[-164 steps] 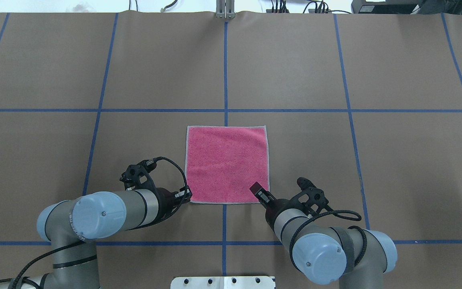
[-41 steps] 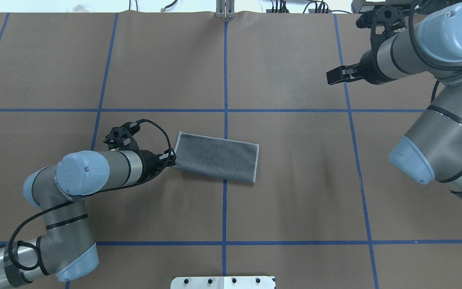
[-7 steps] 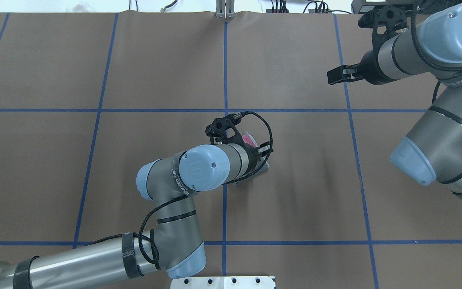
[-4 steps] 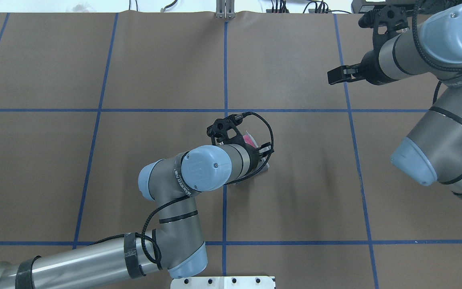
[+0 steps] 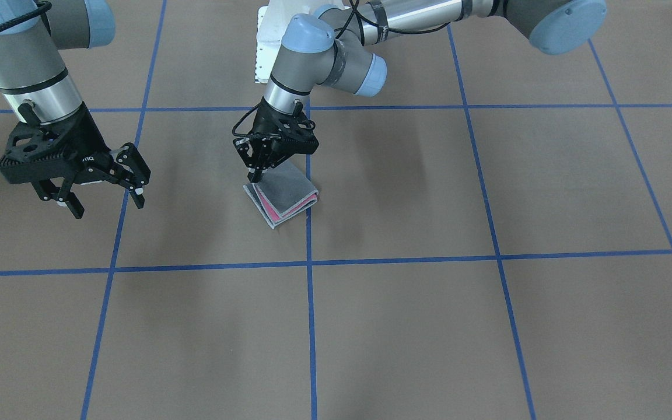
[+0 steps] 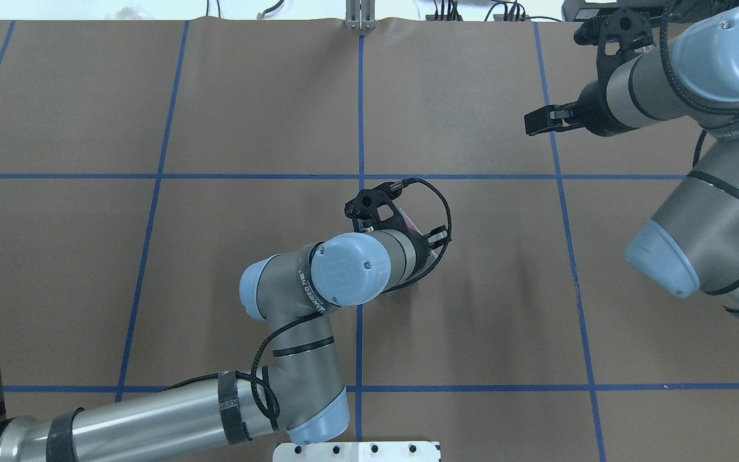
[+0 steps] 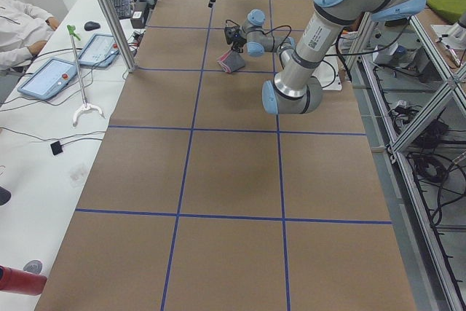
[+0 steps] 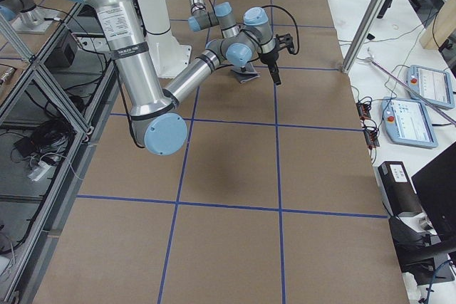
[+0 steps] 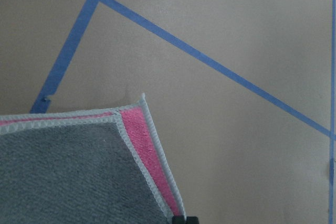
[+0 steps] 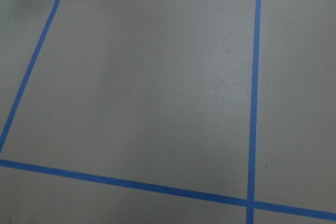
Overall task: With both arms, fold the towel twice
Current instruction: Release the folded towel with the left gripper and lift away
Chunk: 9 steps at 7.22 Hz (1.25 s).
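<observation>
My left pincer is clenched on a corner of the towel, which lies folded small on the desk, grey face up with pink at its edges, beside a blue tape line. My right pincer hangs released, well apart.

table: brown, blue tape grid | side bench: white (cables, tablets)

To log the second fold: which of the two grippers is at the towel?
The left gripper: its tips are at a corner of the folded towel. The right gripper hangs open over the bare table, far from the towel.
</observation>
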Each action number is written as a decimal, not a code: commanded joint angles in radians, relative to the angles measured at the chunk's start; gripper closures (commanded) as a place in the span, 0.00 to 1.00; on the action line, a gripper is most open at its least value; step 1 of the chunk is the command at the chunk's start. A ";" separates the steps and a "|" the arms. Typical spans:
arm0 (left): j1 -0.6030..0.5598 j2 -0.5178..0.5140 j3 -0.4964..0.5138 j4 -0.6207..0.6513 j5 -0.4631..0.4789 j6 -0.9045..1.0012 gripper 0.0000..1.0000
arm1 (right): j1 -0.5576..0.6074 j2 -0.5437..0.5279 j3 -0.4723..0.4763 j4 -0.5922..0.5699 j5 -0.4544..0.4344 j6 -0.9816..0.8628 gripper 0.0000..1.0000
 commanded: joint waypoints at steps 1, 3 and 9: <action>0.002 -0.009 0.013 0.000 0.007 0.000 0.90 | 0.000 0.000 0.000 0.000 0.000 0.000 0.00; 0.001 -0.009 0.016 0.000 0.007 0.001 0.05 | 0.000 0.000 0.000 0.000 0.000 0.002 0.00; -0.114 0.079 -0.323 0.480 -0.132 0.302 0.00 | 0.047 -0.046 -0.043 -0.014 0.049 -0.037 0.00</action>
